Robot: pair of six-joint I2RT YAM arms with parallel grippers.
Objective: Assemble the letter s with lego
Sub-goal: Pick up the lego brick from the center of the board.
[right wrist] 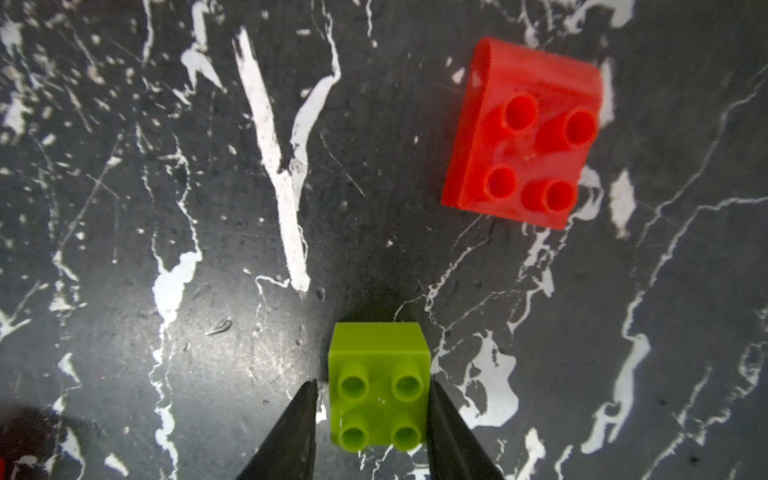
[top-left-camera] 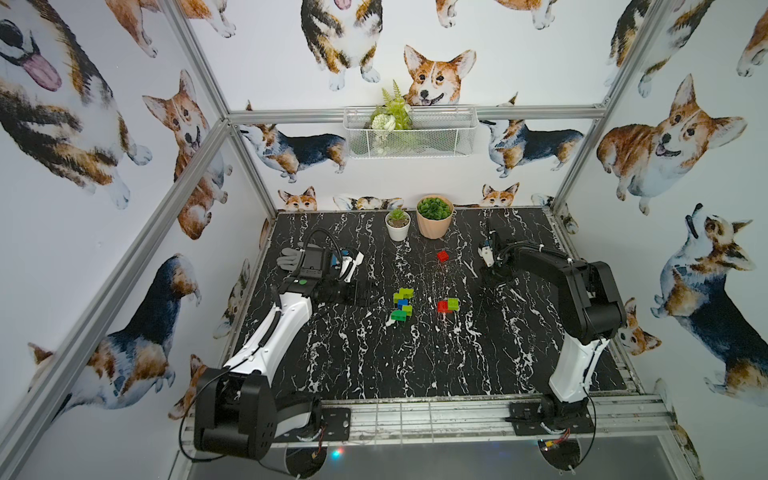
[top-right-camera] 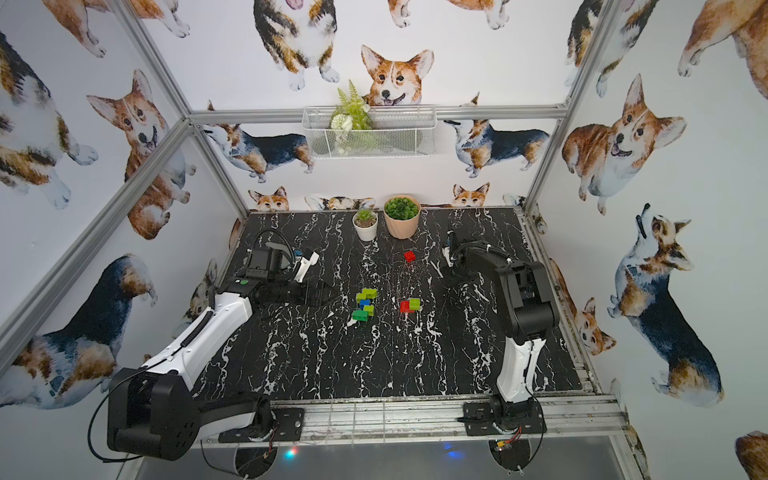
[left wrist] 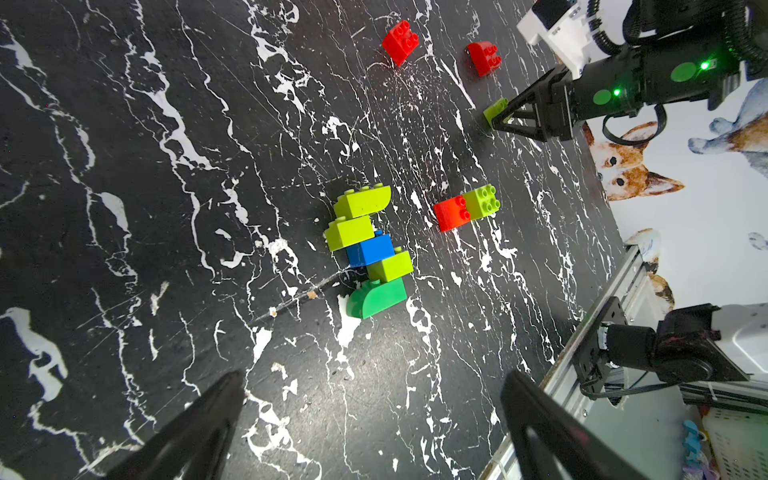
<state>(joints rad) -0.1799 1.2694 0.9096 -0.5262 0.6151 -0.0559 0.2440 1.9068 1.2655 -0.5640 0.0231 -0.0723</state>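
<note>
Top views both have the front of the black marble worktop pretty bare, so I'll place everything off the brick stack sitting around mid-worktop. It's lying flat in a zigzag: dark green brick at the near end, blue brick in the middle, and three lime ones around it, two of those at the far end. They all touch, but I can't tell if they're actually clicked together.

Just right of the stack, with a gap between, is a red-and-lime pair, side by side and touching, studs up.

Left of the stack, about level with its far end, the left end effector hangs over the worktop with its jaws spread wide and nothing in them.

Beyond the stack and a bit right sits a lone red brick. Further right again, the right end effector is down at the worktop, jaws narrowed around a single lime brick that sits studs up. In the right wrist view one finger looks to be against it, but a sliver of worktop shows on the other side, so not clamped as far as I can see. A second red brick lies near it, not touching.

Way past the stack, by the back wall: a white pot and a peach pot, and a wire basket up on the wall
</note>
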